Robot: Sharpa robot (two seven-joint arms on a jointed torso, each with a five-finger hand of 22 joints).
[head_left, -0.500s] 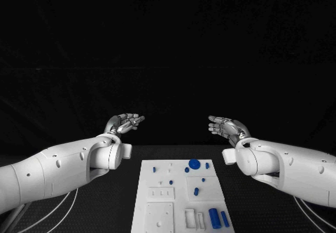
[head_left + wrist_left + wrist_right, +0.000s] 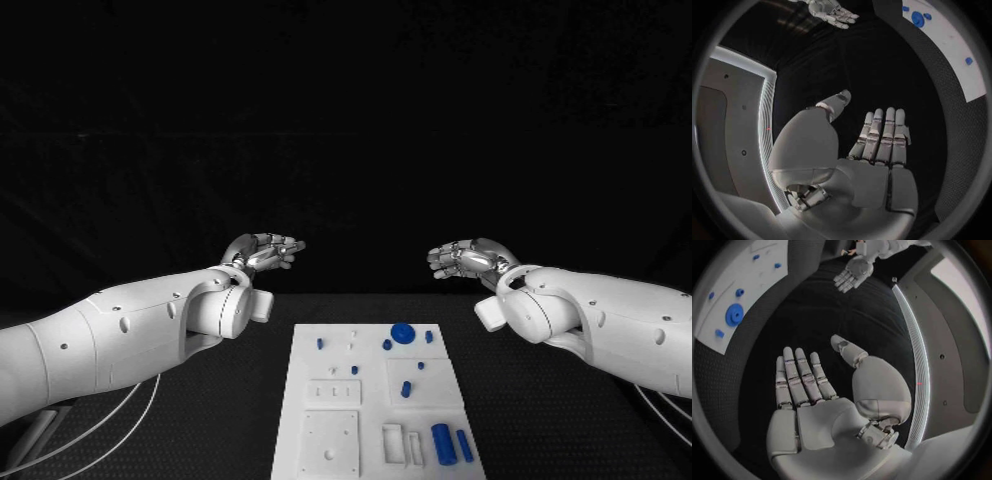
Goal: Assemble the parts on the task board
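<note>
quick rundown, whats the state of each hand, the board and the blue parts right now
left hand: raised above the table beyond the board, palm open, fingers straight, holding nothing
right hand: raised likewise, fingers apart, holding nothing
task board: flat on the table, untouched by either hand
blue parts: on the board, none held; whether seated cannot be told
round blue part: near the board's far end

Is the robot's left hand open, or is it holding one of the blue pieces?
Open. The left hand holds nothing: its wrist view shows a bare palm with straight fingers.
</note>
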